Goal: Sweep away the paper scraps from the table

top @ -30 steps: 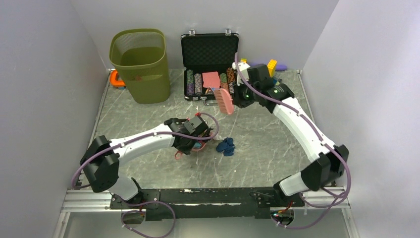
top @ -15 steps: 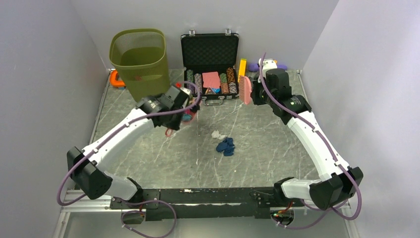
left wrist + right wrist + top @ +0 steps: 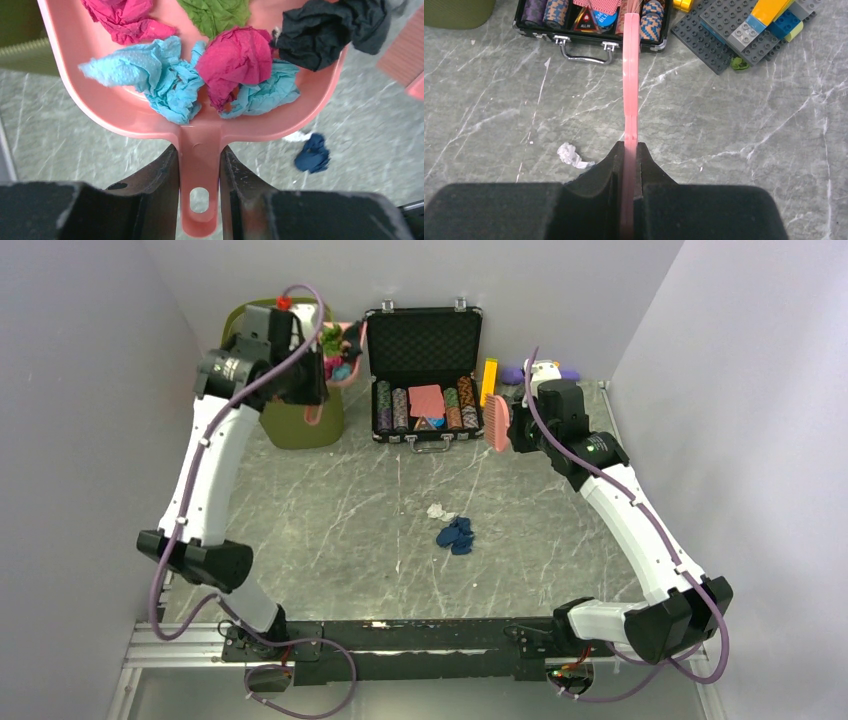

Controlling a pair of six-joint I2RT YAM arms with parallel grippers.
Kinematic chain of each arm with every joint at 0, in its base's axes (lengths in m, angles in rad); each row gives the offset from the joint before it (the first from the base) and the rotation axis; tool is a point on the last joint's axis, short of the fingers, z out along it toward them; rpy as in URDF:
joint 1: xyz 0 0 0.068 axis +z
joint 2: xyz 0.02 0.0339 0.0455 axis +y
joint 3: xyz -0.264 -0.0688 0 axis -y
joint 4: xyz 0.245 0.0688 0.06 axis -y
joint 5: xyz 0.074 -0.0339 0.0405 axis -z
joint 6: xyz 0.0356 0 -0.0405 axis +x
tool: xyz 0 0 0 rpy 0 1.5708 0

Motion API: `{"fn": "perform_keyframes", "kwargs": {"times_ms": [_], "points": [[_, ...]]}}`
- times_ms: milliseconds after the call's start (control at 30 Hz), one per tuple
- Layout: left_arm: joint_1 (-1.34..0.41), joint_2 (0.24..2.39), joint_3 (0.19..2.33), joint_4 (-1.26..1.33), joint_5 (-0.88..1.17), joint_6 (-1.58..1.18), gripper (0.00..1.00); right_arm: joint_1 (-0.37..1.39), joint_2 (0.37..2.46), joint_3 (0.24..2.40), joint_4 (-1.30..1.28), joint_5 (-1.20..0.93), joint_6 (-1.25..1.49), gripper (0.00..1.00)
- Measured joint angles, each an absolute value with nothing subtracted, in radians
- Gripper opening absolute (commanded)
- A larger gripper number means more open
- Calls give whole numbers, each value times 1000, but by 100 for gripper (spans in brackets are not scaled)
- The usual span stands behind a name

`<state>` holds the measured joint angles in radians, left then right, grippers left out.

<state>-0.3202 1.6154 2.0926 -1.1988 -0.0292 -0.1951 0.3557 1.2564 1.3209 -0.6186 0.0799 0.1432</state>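
Note:
My left gripper is shut on the handle of a pink dustpan, held high beside the olive bin's rim at the back left. In the left wrist view the gripper clamps the handle, and the dustpan holds magenta, teal, green and dark paper scraps. A white scrap and dark blue scraps lie mid-table. My right gripper is shut on a pink brush, held on edge above the table beside the case. In the right wrist view the gripper grips the brush, with the white scrap to its left.
The olive mesh bin stands at the back left. An open black case of poker chips stands at the back centre. Toy bricks lie at the back right. Lilac-grey walls close in three sides.
My left arm has lifted the loaded dustpan from mid-table up and back to the bin's rim. My right arm moved the brush right, then stayed still.

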Motion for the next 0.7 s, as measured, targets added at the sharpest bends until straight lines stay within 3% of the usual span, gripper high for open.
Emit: {"fn": "perform_keyframes", "kwargs": {"times_ms": [133, 233, 433, 600, 700], "points": [[-175, 1711, 2221, -1186, 183, -230, 0, 353, 1256, 1320, -619, 78, 144, 0], [-57, 1748, 2196, -1137, 388, -301, 0, 353, 1256, 1320, -619, 77, 150, 0], [142, 1740, 1878, -723, 838, -640, 0, 353, 1256, 1320, -619, 73, 161, 0], [205, 1708, 1630, -368, 1017, -979, 0, 353, 1257, 1320, -619, 67, 169, 0], [217, 1708, 1584, -249, 1066, -1110, 0, 352, 1259, 1320, -619, 59, 174, 0]]}}
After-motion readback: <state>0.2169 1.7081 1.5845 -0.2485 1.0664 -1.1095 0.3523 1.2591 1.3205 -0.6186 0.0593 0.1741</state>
